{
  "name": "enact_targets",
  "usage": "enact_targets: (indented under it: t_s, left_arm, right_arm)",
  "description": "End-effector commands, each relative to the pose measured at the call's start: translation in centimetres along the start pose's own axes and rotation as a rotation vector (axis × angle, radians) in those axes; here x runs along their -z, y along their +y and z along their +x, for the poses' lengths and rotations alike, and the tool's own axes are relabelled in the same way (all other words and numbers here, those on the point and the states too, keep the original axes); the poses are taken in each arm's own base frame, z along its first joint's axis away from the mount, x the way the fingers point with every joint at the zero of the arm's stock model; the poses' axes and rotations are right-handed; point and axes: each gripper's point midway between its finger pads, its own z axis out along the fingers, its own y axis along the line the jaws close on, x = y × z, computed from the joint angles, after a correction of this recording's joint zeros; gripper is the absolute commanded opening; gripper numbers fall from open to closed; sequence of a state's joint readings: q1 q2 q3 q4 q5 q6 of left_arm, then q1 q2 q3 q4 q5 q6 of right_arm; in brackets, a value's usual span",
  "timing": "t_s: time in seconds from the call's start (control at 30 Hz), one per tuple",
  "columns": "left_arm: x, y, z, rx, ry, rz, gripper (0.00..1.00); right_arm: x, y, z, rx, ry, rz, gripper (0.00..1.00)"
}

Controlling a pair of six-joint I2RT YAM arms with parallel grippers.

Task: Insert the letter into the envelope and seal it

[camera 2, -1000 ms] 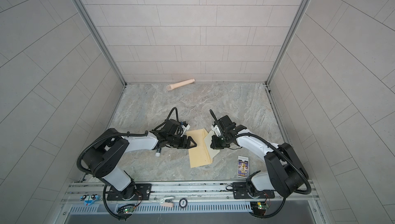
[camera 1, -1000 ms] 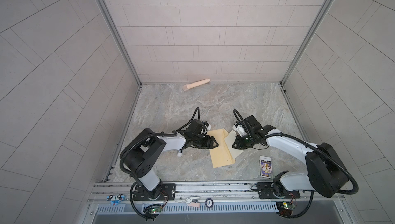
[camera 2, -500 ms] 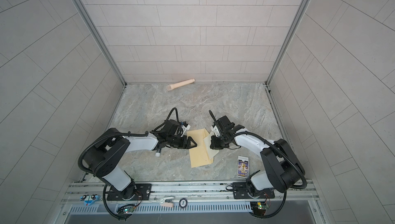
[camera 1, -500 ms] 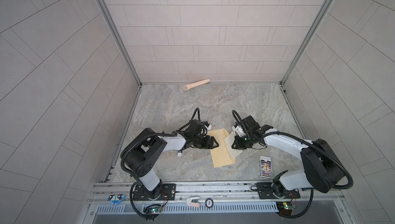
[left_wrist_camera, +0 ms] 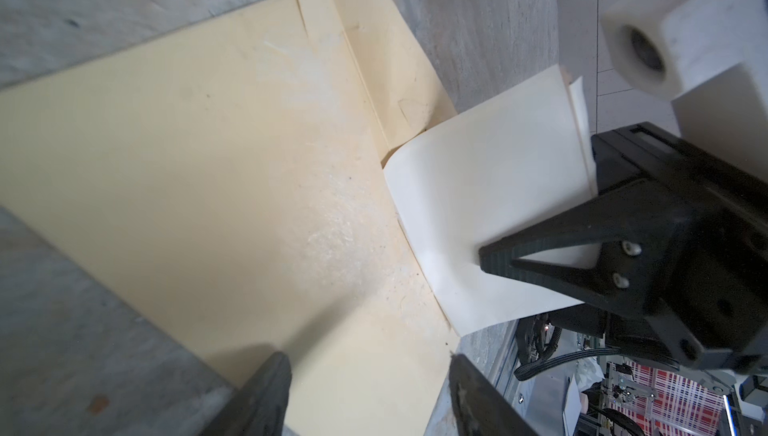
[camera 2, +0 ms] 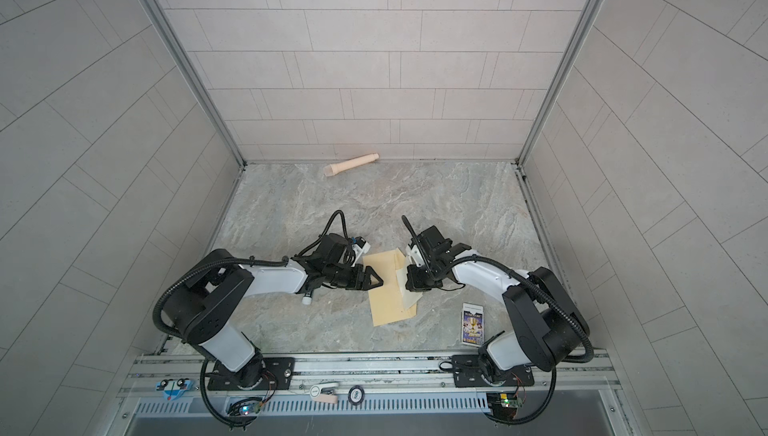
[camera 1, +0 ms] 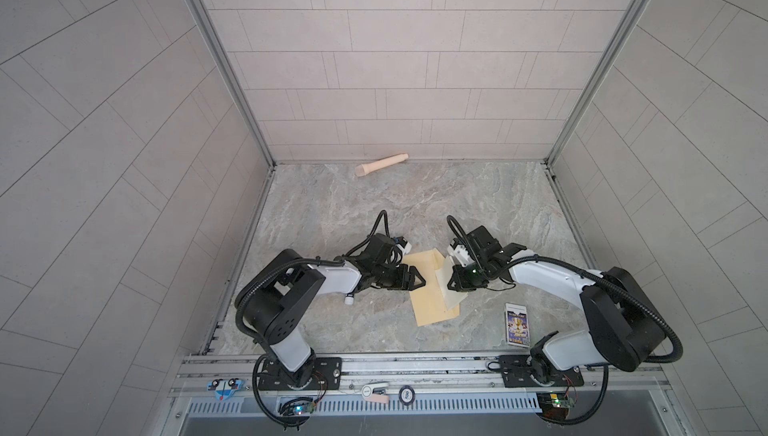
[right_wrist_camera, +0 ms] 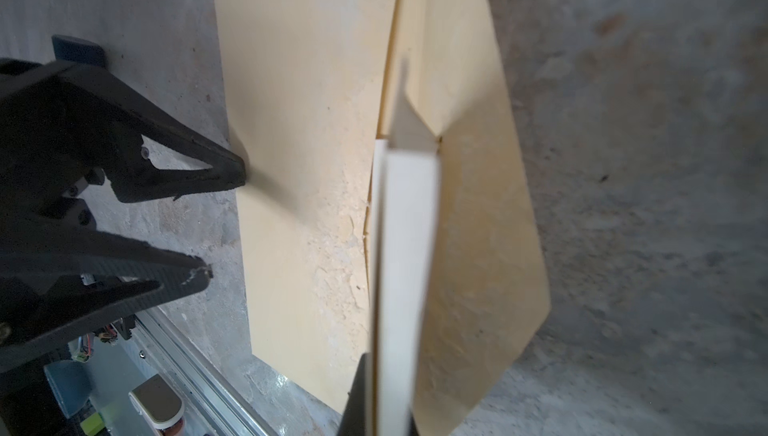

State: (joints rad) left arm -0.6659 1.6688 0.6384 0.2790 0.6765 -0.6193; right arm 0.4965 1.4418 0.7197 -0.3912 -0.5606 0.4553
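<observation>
The yellow-tan envelope lies flat on the stone table, front centre, with its pointed flap open toward the right arm. The cream-white letter stands tilted at the envelope's mouth, its lower edge in the crease between body and flap. My right gripper is shut on the letter's upper edge. My left gripper is open at the envelope's opposite long edge. One of its fingertips touches that edge.
A pale wooden cylinder lies by the back wall. A small printed card box sits front right near the right arm's base. The metal rail runs along the front edge. Walls close in on three sides.
My right gripper has edged slightly left with the letter, closer to the envelope. The left gripper has hardly moved.
</observation>
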Motion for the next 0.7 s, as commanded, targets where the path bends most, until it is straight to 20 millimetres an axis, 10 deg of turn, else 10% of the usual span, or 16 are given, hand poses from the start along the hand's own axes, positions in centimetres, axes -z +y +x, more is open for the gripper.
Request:
enact_targets:
  t_s: [0.0,0.67]
  left_arm:
    - [-0.6,3.2,3.4,0.067,0.097,-0.092,0.67]
    - [-0.7,4.5,5.3,0.080,0.157,-0.129,0.65]
  right_arm:
    - [-0.1,-0.4,0.9,0.092,0.017,0.032,0.00]
    - [0.8,-1.6,-0.6,-0.021,-0.255,0.038,0.00]
